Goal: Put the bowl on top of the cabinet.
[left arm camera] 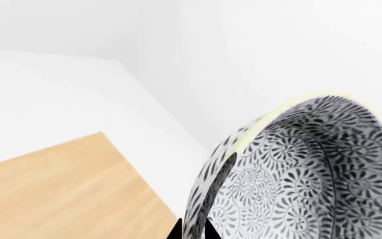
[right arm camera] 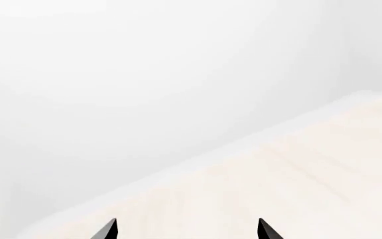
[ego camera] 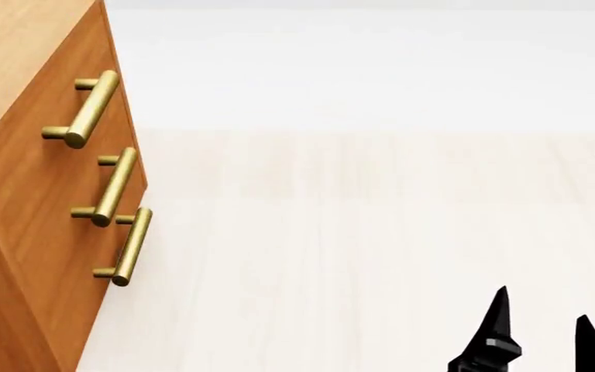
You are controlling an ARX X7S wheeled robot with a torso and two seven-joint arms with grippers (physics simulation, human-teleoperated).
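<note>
Orange-brown wood, brass, and grey-blue florals

The bowl [left arm camera: 310,174] wears dense dark grey-blue flowers on white, with a pale rim. The cabinet [ego camera: 29,232] is orange-brown wood, its handles [ego camera: 101,186] brass-gold. Black gripper fingertips [ego camera: 499,325] sit over a pale cream floor [ego camera: 380,232].

Head view: cabinet [ego camera: 39,232] at far left, its three handles [ego camera: 120,186] stacked down the front, floor [ego camera: 380,232] to its right. Left wrist view: bowl [left arm camera: 304,169] beside the cabinet top.
</note>
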